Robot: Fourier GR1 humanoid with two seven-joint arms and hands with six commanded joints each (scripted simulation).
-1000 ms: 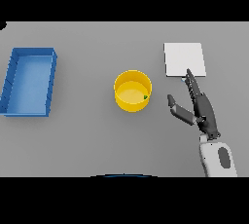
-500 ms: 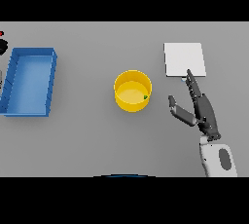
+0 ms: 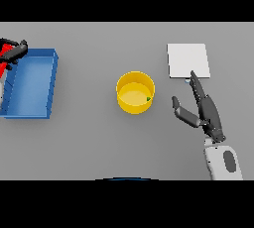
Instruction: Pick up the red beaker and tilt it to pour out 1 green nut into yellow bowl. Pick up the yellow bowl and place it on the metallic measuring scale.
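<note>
A yellow bowl [image 3: 135,92] sits near the middle of the grey table [image 3: 99,147], upright, with a small green nut [image 3: 148,98] lying inside it against the right part of the wall. To the bowl's right and a little farther back lies a flat, pale square, the scale [image 3: 188,60], well apart from the bowl. The right hand [image 3: 204,110] rests low over the table to the right of the bowl, in front of the scale; its fingers are straight and stretched forward, with the tips just at the scale's near edge, and the thumb is spread out toward the bowl. It holds nothing. At the far left of the table stands a blue tray [image 3: 52,81], rectangular with raised walls. At the left edge of the view, beside the tray's far corner, the left hand [image 3: 15,52] shows only in part, dark fingers curled round a red beaker [image 3: 6,50], of which just a sliver is visible. The beaker is held at the tray's outer left side; whether it is upright or tilted cannot be told.
</note>
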